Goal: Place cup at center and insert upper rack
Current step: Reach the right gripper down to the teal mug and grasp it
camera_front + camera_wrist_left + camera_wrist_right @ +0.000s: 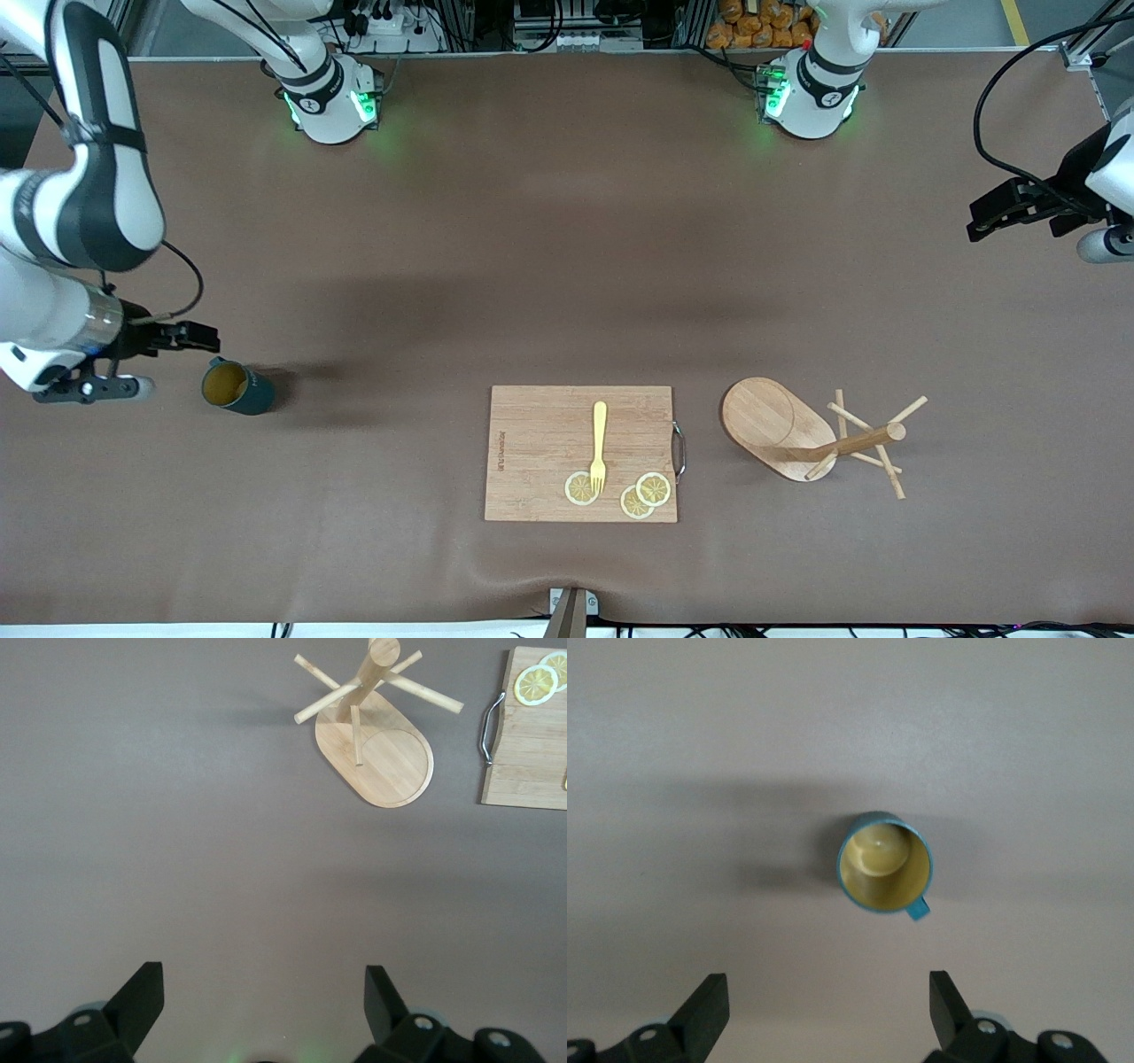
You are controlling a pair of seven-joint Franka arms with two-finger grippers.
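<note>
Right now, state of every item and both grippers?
cup: upright on the table toward the right arm's end, empty, not held.
upper rack: standing on its oval base beside the cutting board, untouched.
cutting board: flat on the table, carrying fork and lemon slices.
fork: lying on the board, tines on one slice.
right gripper: open, above the cup.
left gripper: open, empty, over bare table.

Open left end effector (263,1001) above bare table (177,842), upper rack (376,749) upright, cutting board (529,744) beside it
</note>
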